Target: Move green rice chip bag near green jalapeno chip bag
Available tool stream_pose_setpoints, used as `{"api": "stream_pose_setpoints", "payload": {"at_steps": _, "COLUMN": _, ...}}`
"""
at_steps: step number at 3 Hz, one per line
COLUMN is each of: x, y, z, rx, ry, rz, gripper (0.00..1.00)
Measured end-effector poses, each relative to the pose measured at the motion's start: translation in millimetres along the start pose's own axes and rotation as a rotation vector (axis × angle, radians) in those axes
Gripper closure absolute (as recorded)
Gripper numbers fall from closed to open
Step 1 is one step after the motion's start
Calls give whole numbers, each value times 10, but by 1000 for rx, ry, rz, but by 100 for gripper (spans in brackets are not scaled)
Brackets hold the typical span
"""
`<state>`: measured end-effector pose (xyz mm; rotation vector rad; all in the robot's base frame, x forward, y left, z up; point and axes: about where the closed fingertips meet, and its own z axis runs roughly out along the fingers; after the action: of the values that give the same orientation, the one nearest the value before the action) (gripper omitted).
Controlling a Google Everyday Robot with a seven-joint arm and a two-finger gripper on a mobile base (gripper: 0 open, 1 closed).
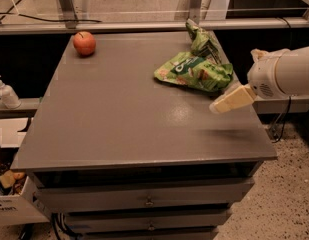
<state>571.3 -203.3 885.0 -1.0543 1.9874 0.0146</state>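
Note:
The green rice chip bag point(194, 72), wide and light green with a dark band, lies flat on the grey table point(119, 119) at its back right. The green jalapeno chip bag point(204, 40), smaller and darker green, lies just behind it near the table's far right edge; the two bags touch or nearly touch. My gripper point(229, 100) hangs above the table's right edge, to the right of and a little in front of the rice bag. It is clear of both bags and holds nothing. The white arm point(284, 74) reaches in from the right.
A red apple point(84, 43) sits at the table's back left corner. Drawers point(149, 200) run below the tabletop. A soap bottle point(6, 93) stands on a shelf at the left. A rail point(144, 25) runs behind the table.

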Motion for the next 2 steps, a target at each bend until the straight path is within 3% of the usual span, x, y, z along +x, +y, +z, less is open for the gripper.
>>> {"api": "stream_pose_setpoints", "payload": {"at_steps": 1, "x": 173, "y": -332, "z": 109, "rx": -20, "ry": 48, "rz": 20, "gripper": 0}}
{"api": "stream_pose_setpoints", "payload": {"at_steps": 2, "x": 173, "y": -331, "z": 109, "rx": -20, "ry": 48, "rz": 20, "gripper": 0}}
